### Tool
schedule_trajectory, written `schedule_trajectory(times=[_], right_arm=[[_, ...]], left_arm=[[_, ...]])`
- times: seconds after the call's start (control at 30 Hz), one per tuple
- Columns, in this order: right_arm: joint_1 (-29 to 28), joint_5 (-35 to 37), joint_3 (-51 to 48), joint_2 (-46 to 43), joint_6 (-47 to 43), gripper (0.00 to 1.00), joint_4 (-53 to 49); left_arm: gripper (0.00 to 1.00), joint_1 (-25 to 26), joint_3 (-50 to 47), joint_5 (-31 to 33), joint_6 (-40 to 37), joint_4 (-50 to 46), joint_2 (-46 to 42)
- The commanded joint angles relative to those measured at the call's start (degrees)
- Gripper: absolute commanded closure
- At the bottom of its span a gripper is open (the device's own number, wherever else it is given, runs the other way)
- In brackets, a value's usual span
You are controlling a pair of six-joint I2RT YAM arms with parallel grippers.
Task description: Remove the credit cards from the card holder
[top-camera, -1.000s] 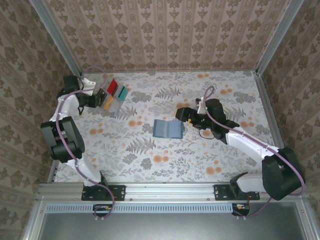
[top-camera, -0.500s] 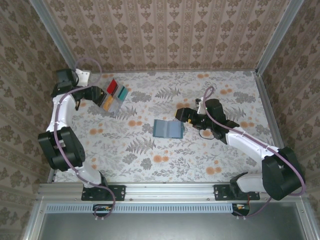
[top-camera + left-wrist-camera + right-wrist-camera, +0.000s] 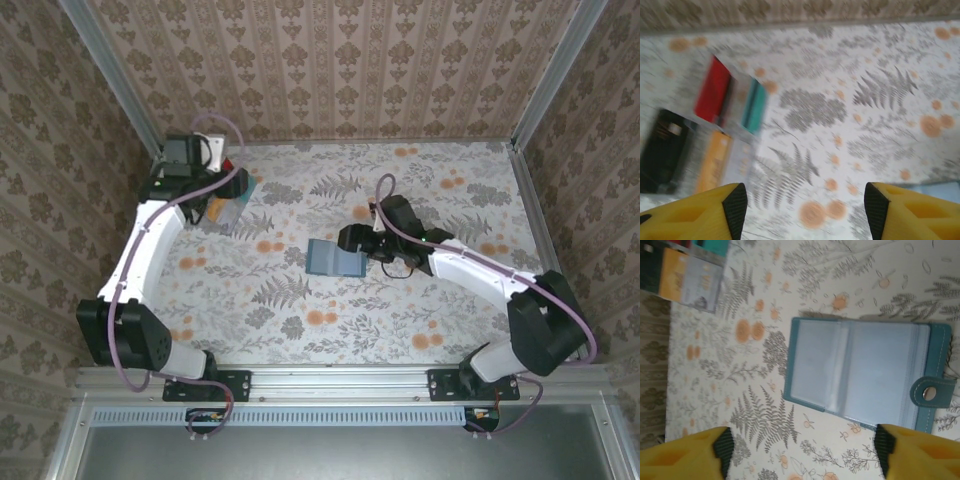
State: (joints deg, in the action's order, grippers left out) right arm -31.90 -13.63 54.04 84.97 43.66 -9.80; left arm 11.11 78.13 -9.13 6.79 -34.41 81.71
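**Card holder lying open at mid-table, cards grouped at far left**

The card holder (image 3: 334, 259) is lying open and flat near the middle of the table (image 3: 420, 320). Its pale blue-grey pockets are facing up, and its snap tab (image 3: 932, 392) is sticking out past one short edge.

The cards (image 3: 228, 205) are lying well apart from it, clustered near the table's far-left corner. In the left wrist view, a red card (image 3: 712, 90) and a teal card (image 3: 754, 106) are sitting side by side in one row. A black card (image 3: 665, 150), an orange card (image 3: 714, 161) and a grey card (image 3: 737, 162) are lining up in the row nearer the camera. That view is blurring too much to tell whether the cards are touching or overlapping.

The right gripper (image 3: 352, 238) is hovering at the holder's far edge, toward its right end. Its fingers (image 3: 910, 455) are standing spread wide, and the holder is lying just ahead of them in the wrist view. They are not touching it.

The left gripper (image 3: 238, 183) is hanging over the cards, and its arm is covering part of them from above. Its fingers (image 3: 705, 215) are spread too, with fern-printed tabletop showing between them.
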Motion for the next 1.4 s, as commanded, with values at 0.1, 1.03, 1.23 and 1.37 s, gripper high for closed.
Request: schedule_trajectory(times=[0.1, 1.03, 1.23, 1.37], right_arm=[[-3.54, 8.62, 4.51, 6.29, 3.29, 0.41, -9.94], [-4.75, 15.45, 14.04, 20.39, 3.3, 0.56, -19.81], [-4.75, 14.12, 15.39, 22.15, 2.15, 0.58, -20.28], [-4.74, 13.7, 15.57, 22.65, 1.98, 0.63, -20.15]], left_arm=[[0.42, 7.35, -8.85, -1.98, 15.9, -0.06, -0.23], [0.79, 23.78, -6.35, -5.88, 25.99, 2.22, 24.73], [0.89, 24.34, -6.84, -7.26, 26.8, 3.22, 27.67], [0.94, 24.74, -6.83, -7.4, 27.13, 3.31, 28.67]])
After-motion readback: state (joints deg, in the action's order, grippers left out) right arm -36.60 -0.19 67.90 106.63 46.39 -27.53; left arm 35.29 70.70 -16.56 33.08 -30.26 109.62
